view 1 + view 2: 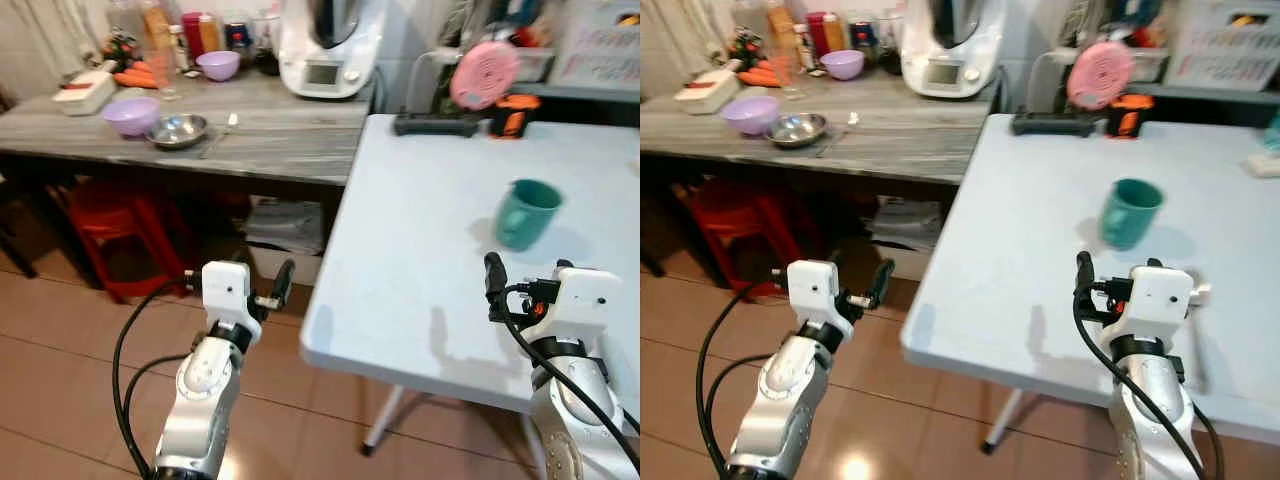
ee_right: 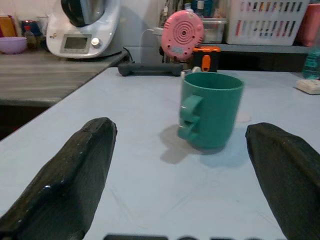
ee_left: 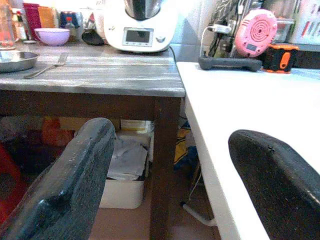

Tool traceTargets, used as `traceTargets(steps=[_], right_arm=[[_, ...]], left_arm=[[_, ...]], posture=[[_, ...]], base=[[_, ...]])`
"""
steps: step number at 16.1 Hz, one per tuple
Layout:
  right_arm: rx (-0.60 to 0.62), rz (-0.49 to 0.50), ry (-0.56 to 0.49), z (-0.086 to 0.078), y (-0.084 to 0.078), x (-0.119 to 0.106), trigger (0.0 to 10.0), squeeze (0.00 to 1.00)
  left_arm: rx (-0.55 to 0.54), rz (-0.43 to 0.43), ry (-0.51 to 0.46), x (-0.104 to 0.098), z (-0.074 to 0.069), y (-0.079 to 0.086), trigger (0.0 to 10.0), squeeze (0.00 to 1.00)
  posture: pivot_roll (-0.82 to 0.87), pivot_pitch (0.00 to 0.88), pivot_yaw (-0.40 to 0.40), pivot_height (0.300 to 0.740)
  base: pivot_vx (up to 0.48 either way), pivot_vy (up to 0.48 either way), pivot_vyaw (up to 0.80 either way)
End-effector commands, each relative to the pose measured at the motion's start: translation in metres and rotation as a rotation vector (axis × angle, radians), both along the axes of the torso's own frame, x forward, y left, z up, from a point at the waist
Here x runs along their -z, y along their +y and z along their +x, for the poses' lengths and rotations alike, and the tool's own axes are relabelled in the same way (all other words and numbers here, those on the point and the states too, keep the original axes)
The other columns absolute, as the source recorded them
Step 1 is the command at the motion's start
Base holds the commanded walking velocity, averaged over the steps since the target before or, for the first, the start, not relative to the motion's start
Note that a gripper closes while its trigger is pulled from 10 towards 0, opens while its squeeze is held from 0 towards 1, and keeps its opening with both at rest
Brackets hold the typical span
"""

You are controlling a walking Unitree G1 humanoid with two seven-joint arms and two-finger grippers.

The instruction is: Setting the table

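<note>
Green mug point(image 1: 526, 213) stood upright on the white surface point(image 1: 420, 260), handle to the left, just ahead of the right gripper point(image 2: 185, 175), whose fingers were spread wide apart over the surface, not touching the mug. Left gripper point(image 3: 175, 180) hung off the surface's near-left corner above the tiled floor point(image 1: 70, 340), fingers also apart and empty. Purple bowl point(image 1: 131, 115), steel bowl point(image 1: 177, 130) and fork point(image 1: 220, 134) sat on the grey wooden surface point(image 1: 270, 135) behind.
</note>
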State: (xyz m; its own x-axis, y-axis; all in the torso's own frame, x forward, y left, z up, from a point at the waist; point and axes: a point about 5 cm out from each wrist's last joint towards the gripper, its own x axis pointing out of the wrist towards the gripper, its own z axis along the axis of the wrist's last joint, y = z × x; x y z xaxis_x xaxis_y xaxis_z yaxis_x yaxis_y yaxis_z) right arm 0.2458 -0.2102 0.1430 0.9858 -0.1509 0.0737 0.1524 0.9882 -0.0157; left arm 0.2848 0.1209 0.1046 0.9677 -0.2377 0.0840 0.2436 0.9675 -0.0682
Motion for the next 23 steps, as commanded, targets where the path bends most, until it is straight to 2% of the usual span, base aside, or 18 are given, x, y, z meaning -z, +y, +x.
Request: traceTargets(steps=[1,11,16,20,23], right_arm=[[-0.024,0.007,-0.025,0.003,0.005,-0.005,10.0,0.00],[-0.008,0.019,-0.028,0.004,0.006,-0.003,10.0,0.00],[0.037,0.073,0.028,0.001,0.003,0.009,10.0,0.00],[0.053,0.094,0.059,0.006,0.002,0.013,10.0,0.00],[0.048,0.114,0.125,0.011,0.008,0.022,10.0,0.00]], left_arm=[[-0.026,0.010,0.009,0.002,-0.001,0.008,10.0,0.00],[-0.010,0.025,0.007,0.002,0.001,0.010,10.0,0.00],[0.034,0.012,0.031,0.006,-0.001,0.007,10.0,0.00],[0.194,0.022,-0.009,0.003,-0.007,0.000,10.0,0.00],[0.348,0.053,-0.024,0.004,-0.015,-0.010,10.0,0.00]], posture=[[-0.10,0.027,0.048,0.740],[-0.10,0.023,0.066,0.740],[-0.10,0.023,0.066,0.740],[-0.10,0.030,0.064,0.740],[-0.10,0.033,0.063,0.740]], base=[[0.000,-0.296,0.00],[0.000,-0.292,0.00],[0.000,0.000,0.00],[0.000,0.000,0.00],[0.000,0.000,0.00]])
